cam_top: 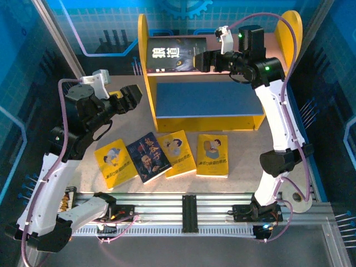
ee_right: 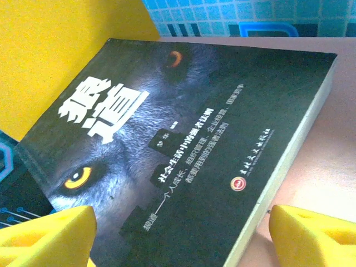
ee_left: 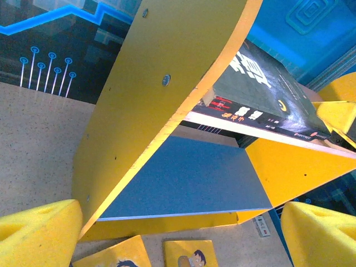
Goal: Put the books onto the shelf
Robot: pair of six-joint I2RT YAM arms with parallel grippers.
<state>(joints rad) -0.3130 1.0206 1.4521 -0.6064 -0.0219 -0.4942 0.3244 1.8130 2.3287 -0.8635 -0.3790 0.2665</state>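
The shelf (cam_top: 208,100) stands at the back of the table, with yellow side panels, a pink upper board and a blue lower board (ee_left: 189,178). One dark wolf-cover book (cam_top: 172,55) lies flat on the upper board. My right gripper (cam_top: 200,60) hovers at that book's right end, open, and the book's (ee_right: 183,139) near corner lies between its yellow fingers (ee_right: 44,236). Four books lie in a row in front of the shelf: yellow (cam_top: 115,162), dark (cam_top: 148,157), yellow (cam_top: 176,153), yellow (cam_top: 212,155). My left gripper (cam_top: 129,99) hangs open and empty, left of the shelf.
An aluminium rail (cam_top: 189,208) runs along the near edge by the arm bases. A small white device (ee_left: 262,225) lies on the table by the shelf's right panel. Blue walls close in the back and sides. Bare tabletop (ee_left: 39,144) lies left of the shelf.
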